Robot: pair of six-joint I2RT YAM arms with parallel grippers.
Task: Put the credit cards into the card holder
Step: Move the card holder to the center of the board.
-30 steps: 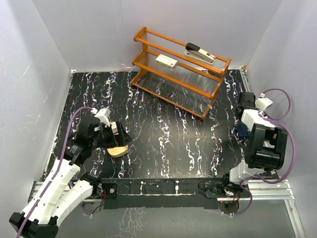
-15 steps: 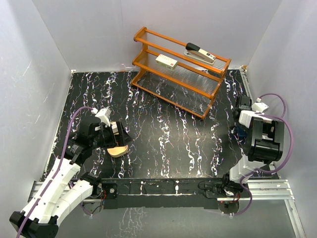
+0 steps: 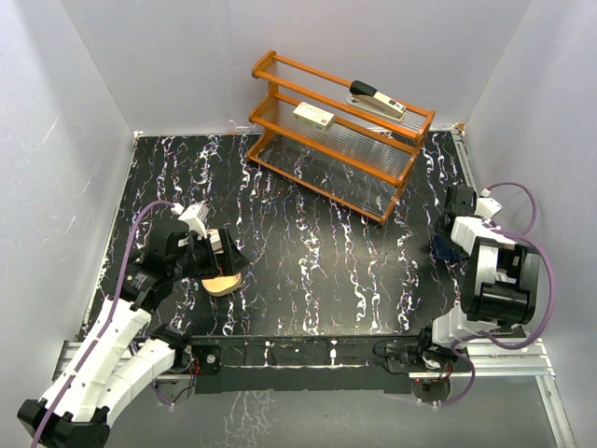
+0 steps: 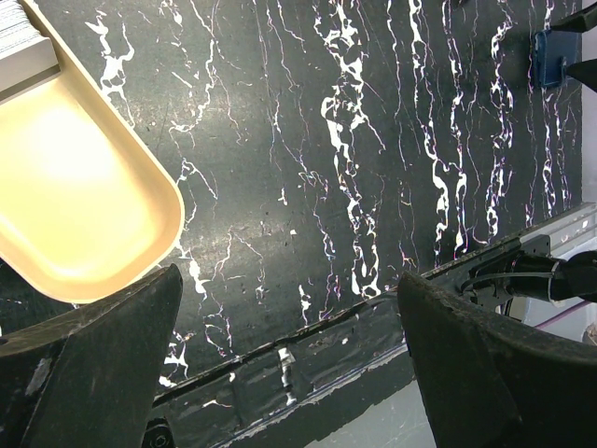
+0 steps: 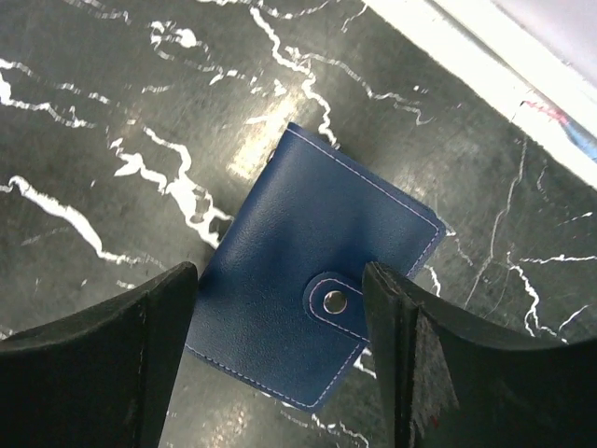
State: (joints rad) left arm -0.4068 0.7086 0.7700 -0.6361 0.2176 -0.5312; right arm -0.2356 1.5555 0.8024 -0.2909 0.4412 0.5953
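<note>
Right tool [image 5: 280,308] hangs wide open, empty, straddling the snapped-shut card holder [image 5: 312,252] near the right edge of the desk [image 5: 93,140]. Left tool [image 4: 289,280] gapes empty too. Lying flat, that holder could skid away when pinched.

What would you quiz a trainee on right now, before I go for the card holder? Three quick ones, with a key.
1. True or false: the card holder lies unfolded with its pockets showing.
2. Whose open fingers stand on either side of it? A) left gripper B) right gripper
3. Fill in: the tan tray sits nearest the ____ gripper.
Key: 1 false, it is folded and snapped shut; 2 B; 3 left.
</note>
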